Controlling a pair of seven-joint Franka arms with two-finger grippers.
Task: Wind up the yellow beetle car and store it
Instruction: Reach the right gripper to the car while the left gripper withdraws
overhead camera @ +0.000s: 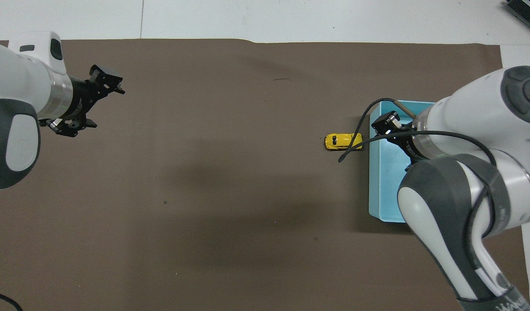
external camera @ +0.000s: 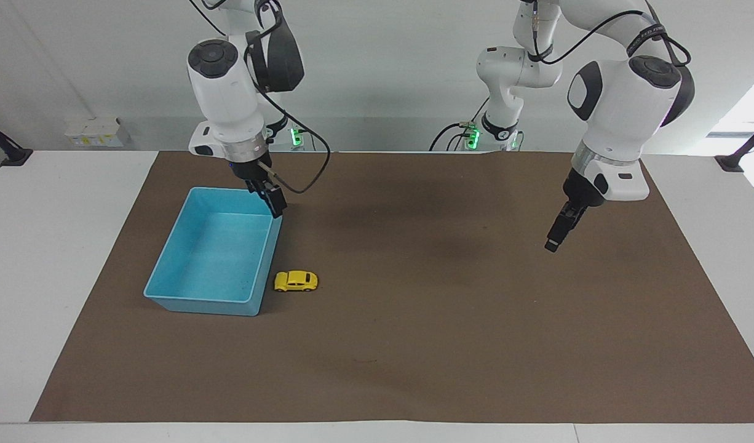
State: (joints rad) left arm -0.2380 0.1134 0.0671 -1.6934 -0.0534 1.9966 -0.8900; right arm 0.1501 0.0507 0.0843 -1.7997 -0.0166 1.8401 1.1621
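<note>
The light-blue bin (external camera: 216,251) sat on the brown mat (external camera: 414,344) toward the right arm's end of the table, and its floor, where it showed in the facing view, held nothing; in the overhead view the right arm covered much of it. The yellow beetle car (external camera: 296,280) stood on its wheels on the mat just beside the bin's long wall, on the side toward the table's middle, apart from the wall and touched by neither arm.

The right gripper (external camera: 273,202) hung in the air near the middle of the bin's long wall, on the car's side, its fingers released and holding nothing, though from the facing view they lined up nearly edge-on and the gap was hard to make out. A black cable looped from its wrist. The left gripper (overhead camera: 85,106) hovered over bare mat toward the left arm's end of the table, well apart from car and bin, its fingers spread wide and empty.

The mat covered most of a white table (external camera: 63,258). A pale wall rose at the robots' end, with green lights glowing at the arm bases.
</note>
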